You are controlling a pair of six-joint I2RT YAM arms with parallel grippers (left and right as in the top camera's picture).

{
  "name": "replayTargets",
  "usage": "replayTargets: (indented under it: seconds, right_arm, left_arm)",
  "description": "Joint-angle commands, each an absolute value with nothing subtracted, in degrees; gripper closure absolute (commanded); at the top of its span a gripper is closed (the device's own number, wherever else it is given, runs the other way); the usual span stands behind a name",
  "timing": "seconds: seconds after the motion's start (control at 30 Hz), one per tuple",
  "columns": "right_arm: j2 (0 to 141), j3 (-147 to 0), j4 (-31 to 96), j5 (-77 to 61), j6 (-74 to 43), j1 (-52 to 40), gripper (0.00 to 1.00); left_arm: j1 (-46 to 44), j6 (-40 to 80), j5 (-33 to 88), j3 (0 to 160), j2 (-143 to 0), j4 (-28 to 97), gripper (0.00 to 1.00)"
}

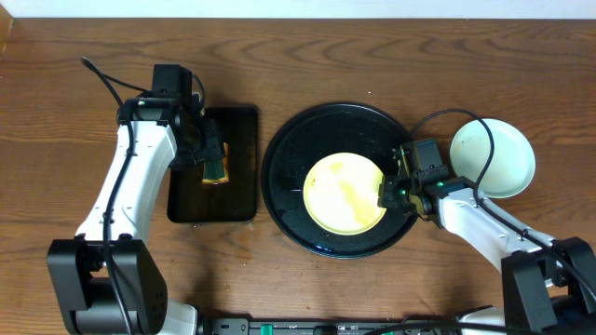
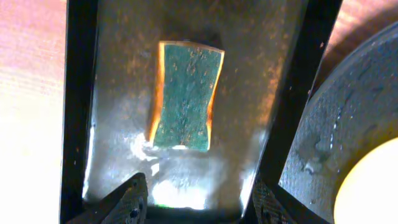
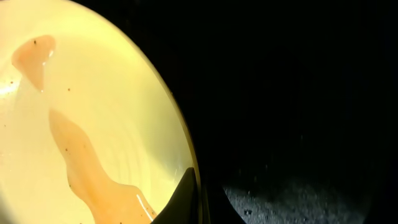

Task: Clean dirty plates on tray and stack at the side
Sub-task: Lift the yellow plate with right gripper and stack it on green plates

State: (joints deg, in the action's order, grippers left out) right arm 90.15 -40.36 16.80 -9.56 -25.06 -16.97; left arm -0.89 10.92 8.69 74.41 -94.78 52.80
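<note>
**Overhead.** A brown wood-grain table fills the view. The round black tray sits near its middle. The yellow plate lies inside the tray, toward its right side. Just right of the tray, on bare wood, rests a pale mint plate. A black cable crosses above it, and I cannot tell whether another plate lies beneath. Just left of the tray lies a rectangular black tray holding a sponge. The left gripper hangs over that sponge. The right gripper is at the yellow plate's right rim, within the round tray.

**Left wrist.** The left gripper is partly open and grasps nothing. Its fingers are apart from the sponge, which lies flat, green face up, on the wet, glossy floor of the rectangular black tray. The round black tray curves in at the right, with the yellow plate at the corner.

**Right wrist.** The yellow plate carries thin brown smears. One dark finger overlaps its rim, against the round black tray. The other finger is out of sight, but the right gripper grips the plate.
</note>
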Motion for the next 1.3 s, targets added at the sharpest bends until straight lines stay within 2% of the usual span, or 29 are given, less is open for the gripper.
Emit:
replayTargets:
  seconds: [0.0, 0.4, 0.7, 1.0, 1.27]
  right_arm:
    - [88.8, -41.7, 16.1, -6.8, -22.0, -15.9, 0.99]
    - [79.3, -47.8, 17.6, 7.6, -6.0, -15.5, 0.99]
    - [72.8, -49.4, 17.6, 14.7, 10.0, -17.4, 0.99]
    - [70.9, -50.4, 17.4, 27.5, 19.9, -27.5, 0.99]
    - [71.3, -50.4, 13.3, 46.6, 28.9, -39.9, 0.99]
  left_arm:
    - [-1.1, 11.7, 9.0, 74.3, -94.8, 53.7, 0.45]
    - [-1.1, 11.7, 9.0, 74.3, -94.8, 53.7, 0.45]
    - [-1.1, 11.7, 9.0, 74.3, -94.8, 53.5, 0.45]
    - [-1.1, 11.7, 9.0, 74.3, -94.8, 53.5, 0.45]
    - [-1.1, 11.7, 9.0, 74.3, -94.8, 53.5, 0.44]
